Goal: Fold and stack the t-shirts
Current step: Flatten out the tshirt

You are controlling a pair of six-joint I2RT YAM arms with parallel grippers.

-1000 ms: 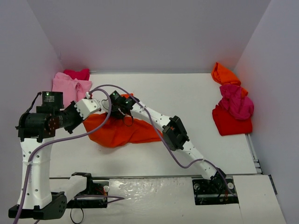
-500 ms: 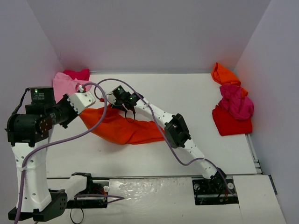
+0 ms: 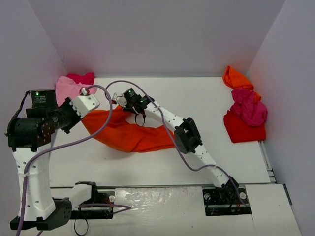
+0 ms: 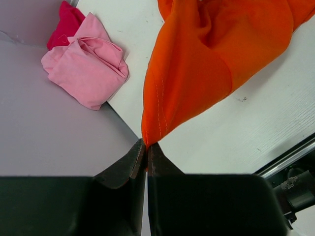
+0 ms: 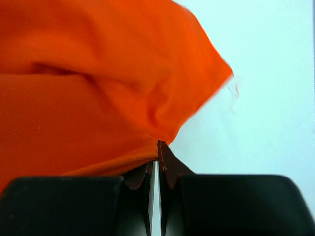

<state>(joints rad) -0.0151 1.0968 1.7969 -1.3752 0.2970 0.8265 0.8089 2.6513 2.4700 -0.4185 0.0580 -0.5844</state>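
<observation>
An orange-red t-shirt (image 3: 129,136) hangs stretched between my two grippers, its lower part resting on the white table (image 3: 206,98). My left gripper (image 3: 88,111) is shut on a stitched corner of it, seen in the left wrist view (image 4: 146,146), with the shirt (image 4: 211,59) spreading away. My right gripper (image 3: 134,107) is shut on a hem edge in the right wrist view (image 5: 157,150), where the shirt (image 5: 88,83) fills the left side. A light pink t-shirt (image 3: 68,88) and a magenta one (image 3: 81,77) lie at the back left.
At the right wall lie an orange t-shirt (image 3: 235,77), a magenta one (image 3: 250,107) and a red one (image 3: 242,129). Grey walls close in the table on three sides. The pink t-shirt (image 4: 86,69) sits by the left wall, close to my left gripper.
Both grippers have moved back and apart with the shirt held, the left one going left. The shirt is still stretched out between them.
</observation>
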